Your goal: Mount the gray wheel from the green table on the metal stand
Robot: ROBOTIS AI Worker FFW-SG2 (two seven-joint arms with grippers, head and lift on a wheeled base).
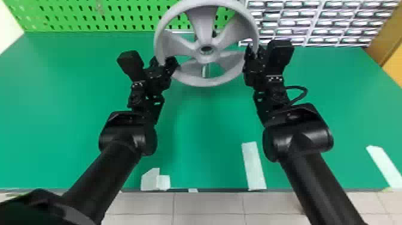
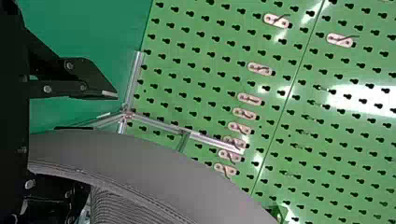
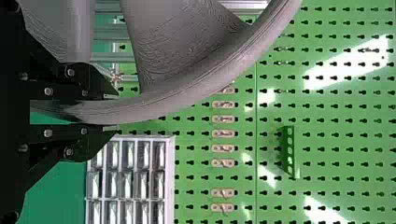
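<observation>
The gray wheel (image 1: 206, 55) is held up over the back of the green table, its hub facing up toward the head camera. At its left rim, my left gripper (image 1: 164, 61) is mostly shut, with the rim between its fingers. In the left wrist view the left gripper (image 2: 100, 142) has a gap between one finger and the wheel rim (image 2: 154, 163). My right gripper (image 1: 254, 51) is shut on the right rim; in the right wrist view the right gripper (image 3: 116, 111) pinches the wheel (image 3: 187, 93). Part of the metal stand (image 1: 206, 71) shows behind the wheel, and its bars (image 2: 159, 122) stand near the pegboard.
A green pegboard (image 1: 89, 15) with hooks rises behind the table (image 1: 59, 119). A rack of small drawers (image 1: 317, 22) stands at the back right. White tape pieces (image 1: 253, 166) lie along the table's front edge.
</observation>
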